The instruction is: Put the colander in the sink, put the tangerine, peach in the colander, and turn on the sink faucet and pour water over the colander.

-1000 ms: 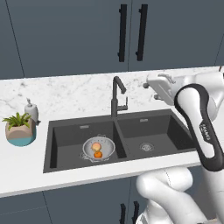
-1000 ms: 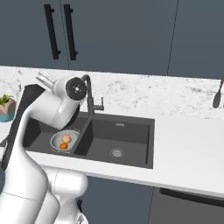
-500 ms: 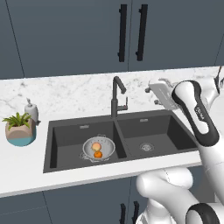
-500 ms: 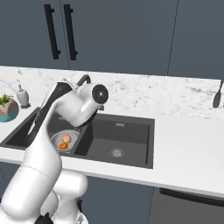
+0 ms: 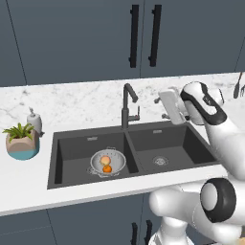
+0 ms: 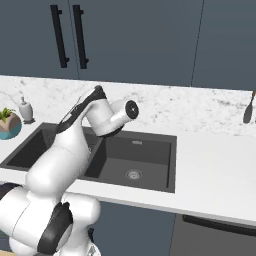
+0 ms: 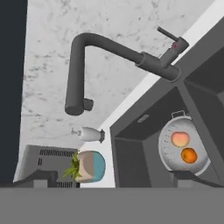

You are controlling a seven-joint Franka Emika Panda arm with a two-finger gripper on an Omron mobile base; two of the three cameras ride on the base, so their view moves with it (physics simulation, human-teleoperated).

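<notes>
**Arm swung toward faucet; fruit already in colander**

Since the earlier frame, the arm has swung its hand leftward over the right basin, closer to the faucet; the colander and fruit lie as before.

Left base view: the gripper (image 5: 162, 106) hangs above the back rim of the right basin, just right of the sink faucet (image 5: 127, 104), touching nothing. Its fingers stand spread wide and empty. The colander (image 5: 107, 162) sits in the left basin of the sink (image 5: 72, 148), with the peach (image 5: 105, 161) and tangerine (image 5: 107, 168) inside it, touching or nearly so. A plant pot (image 5: 21, 142) and soap dispenser (image 5: 33, 120) stand on the counter left of the sink.

Right base view: the arm hides the left basin; a dark utensil (image 6: 249, 108) hangs at the far right.

Hand view: the faucet's lever is apart from the hand.
</notes>
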